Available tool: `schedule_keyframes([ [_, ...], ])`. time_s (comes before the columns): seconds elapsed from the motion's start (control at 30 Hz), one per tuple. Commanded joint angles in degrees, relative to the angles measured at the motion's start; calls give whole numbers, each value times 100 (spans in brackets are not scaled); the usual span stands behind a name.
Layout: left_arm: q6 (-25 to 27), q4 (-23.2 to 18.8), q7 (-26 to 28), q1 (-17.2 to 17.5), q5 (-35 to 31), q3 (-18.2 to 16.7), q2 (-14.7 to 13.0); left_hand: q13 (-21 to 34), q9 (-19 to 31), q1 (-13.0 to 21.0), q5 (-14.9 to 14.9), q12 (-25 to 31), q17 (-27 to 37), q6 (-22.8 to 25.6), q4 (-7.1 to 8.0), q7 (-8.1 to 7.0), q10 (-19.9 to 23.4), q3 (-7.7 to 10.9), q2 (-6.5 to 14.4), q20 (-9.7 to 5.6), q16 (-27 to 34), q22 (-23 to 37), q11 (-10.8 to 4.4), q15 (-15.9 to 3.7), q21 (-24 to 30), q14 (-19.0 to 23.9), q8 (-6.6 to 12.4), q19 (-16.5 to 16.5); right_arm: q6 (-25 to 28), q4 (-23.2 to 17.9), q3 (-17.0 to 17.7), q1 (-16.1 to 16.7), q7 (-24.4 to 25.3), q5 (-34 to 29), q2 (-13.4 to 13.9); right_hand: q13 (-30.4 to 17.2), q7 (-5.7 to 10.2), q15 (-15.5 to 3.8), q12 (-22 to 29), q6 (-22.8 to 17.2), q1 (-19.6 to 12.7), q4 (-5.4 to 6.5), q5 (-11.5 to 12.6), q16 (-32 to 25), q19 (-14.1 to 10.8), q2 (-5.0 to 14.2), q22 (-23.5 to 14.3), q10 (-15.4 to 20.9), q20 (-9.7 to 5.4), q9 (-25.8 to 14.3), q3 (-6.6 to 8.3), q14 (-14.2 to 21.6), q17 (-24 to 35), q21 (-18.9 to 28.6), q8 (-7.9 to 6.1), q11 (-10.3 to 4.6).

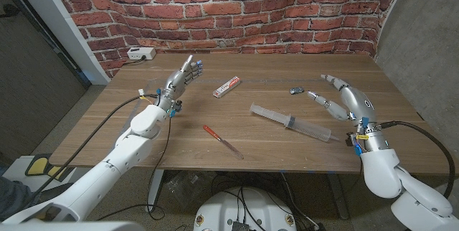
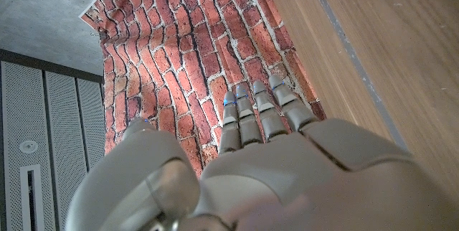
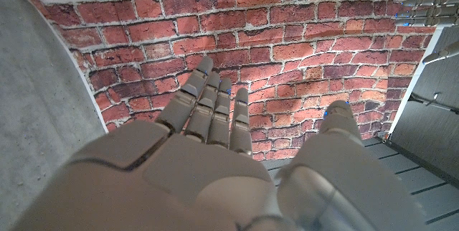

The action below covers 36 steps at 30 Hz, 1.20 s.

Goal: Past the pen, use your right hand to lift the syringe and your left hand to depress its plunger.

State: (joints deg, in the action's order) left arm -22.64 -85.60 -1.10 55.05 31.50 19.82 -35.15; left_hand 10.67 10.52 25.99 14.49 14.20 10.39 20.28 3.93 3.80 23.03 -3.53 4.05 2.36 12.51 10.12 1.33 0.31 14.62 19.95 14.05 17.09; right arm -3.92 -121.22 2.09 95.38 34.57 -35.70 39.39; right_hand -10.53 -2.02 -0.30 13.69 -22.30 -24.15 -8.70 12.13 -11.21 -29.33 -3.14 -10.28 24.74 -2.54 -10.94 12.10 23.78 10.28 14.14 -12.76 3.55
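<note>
The clear plastic syringe (image 1: 290,122) lies on the wooden surface (image 1: 186,141), beyond the red pen (image 1: 217,138). It looks light, stiff and slippery; gripping mid-barrel seems best. The right hand (image 1: 343,99), fingers spread and empty, hovers just beside it; the left hand (image 1: 179,82) is also spread, holding nothing.

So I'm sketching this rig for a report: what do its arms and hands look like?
Both arms have smooth white rounded shells with black cables running along them. The left hand and right hand are silver-grey, segmented metal-look hands with small blue marks at the fingertips. Coloured connectors sit at each wrist.
</note>
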Motion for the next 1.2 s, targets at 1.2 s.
schedule_keyframes([
  [1.2,-200,91,-112,94,237,-71,132,16,21,237,-88,-68,3,248,-53,4,247,175,301,14,-40,18,3,27,-43,249,-33,174,2714,-1368,-427,253,-2481,-797,912,-52,47,110,-118,368,-269,14,24,93,165,124,-35,-185,167,-47,168,-145,29,-172,188,-34],
])
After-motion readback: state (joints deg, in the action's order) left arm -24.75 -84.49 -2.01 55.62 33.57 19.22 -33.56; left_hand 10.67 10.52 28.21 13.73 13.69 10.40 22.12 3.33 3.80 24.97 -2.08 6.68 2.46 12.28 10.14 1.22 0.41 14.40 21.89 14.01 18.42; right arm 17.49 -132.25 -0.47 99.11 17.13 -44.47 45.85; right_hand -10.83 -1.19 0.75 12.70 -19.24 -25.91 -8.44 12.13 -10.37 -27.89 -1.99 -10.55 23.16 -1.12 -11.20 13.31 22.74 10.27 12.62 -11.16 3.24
